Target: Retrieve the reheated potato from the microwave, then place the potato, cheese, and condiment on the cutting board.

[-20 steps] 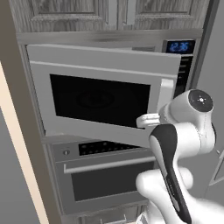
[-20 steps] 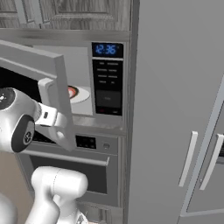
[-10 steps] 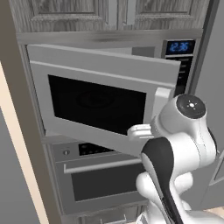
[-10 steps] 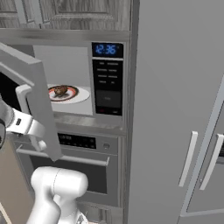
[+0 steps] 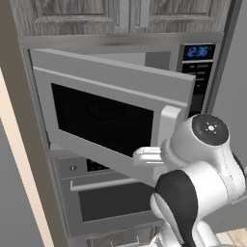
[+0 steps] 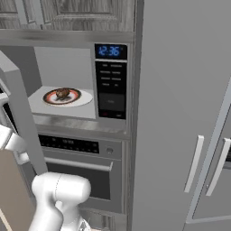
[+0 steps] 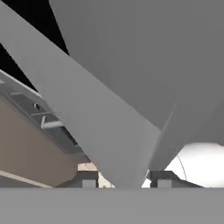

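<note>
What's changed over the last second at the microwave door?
The microwave door has swung further open, drawn by the gripper, which stays shut on its handle. The arm has moved back and left with it, so the potato on its plate now shows fully inside the microwave. Potato and plate have not moved.
</note>
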Controlling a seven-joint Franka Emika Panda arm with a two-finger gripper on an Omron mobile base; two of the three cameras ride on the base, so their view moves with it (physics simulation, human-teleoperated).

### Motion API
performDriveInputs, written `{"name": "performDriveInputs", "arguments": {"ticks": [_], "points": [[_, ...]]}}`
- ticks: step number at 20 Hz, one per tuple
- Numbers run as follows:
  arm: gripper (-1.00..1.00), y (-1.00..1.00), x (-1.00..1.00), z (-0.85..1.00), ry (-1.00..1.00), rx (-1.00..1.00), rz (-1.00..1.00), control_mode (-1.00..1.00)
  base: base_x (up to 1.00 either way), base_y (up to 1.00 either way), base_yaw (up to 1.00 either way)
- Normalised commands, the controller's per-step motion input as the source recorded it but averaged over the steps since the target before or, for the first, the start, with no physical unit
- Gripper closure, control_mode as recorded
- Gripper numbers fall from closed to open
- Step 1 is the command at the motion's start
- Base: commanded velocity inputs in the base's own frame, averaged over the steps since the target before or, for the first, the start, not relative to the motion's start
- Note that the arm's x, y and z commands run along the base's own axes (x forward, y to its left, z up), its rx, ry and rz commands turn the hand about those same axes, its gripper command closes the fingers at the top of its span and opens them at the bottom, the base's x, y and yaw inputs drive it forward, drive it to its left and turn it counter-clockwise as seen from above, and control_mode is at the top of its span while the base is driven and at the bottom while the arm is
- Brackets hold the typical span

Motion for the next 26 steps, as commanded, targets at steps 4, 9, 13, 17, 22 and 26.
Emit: {"name": "performDriveInputs", "arguments": {"ticks": [4, 9, 13, 17, 22, 26], "points": [[-1.0, -0.35, -0.55, 0.0, -0.02, 0.22, 0.0, -1.0, 0.0, 0.0, 0.0], [-1.0, -0.41, -0.66, 0.04, -0.06, 0.27, 0.0, -1.0, 0.0, 0.0, 0.0], [-1.0, -0.59, -0.32, 0.21, 0.0, 0.3, -0.02, -1.0, 0.0, 0.0, 0.0], [-1.0, -0.64, -0.17, 0.19, 0.0, 0.36, -0.01, -1.0, 0.0, 0.0, 0.0], [-1.0, -0.45, 0.16, 0.02, 0.0, 0.37, -0.06, -1.0, 0.0, 0.0, 0.0], [-1.0, -0.33, 0.45, 0.01, 0.0, 0.37, -0.07, -1.0, 0.0, 0.0, 0.0]]}}
